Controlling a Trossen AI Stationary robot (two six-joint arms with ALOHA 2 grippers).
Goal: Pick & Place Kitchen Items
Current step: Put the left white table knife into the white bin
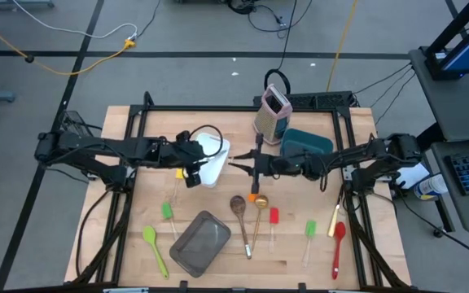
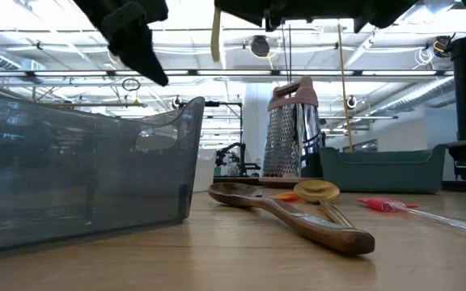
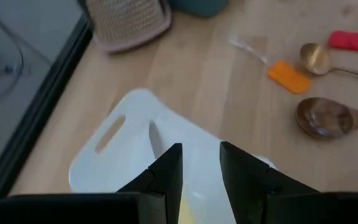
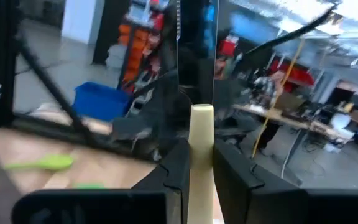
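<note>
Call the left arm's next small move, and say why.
Probably move toward the right gripper, then close on what it holds. The left gripper is part open and empty, over the white cutting board. The right gripper is mid-table, shut on a cream handle.

Overhead, table-level, two wrist views
</note>
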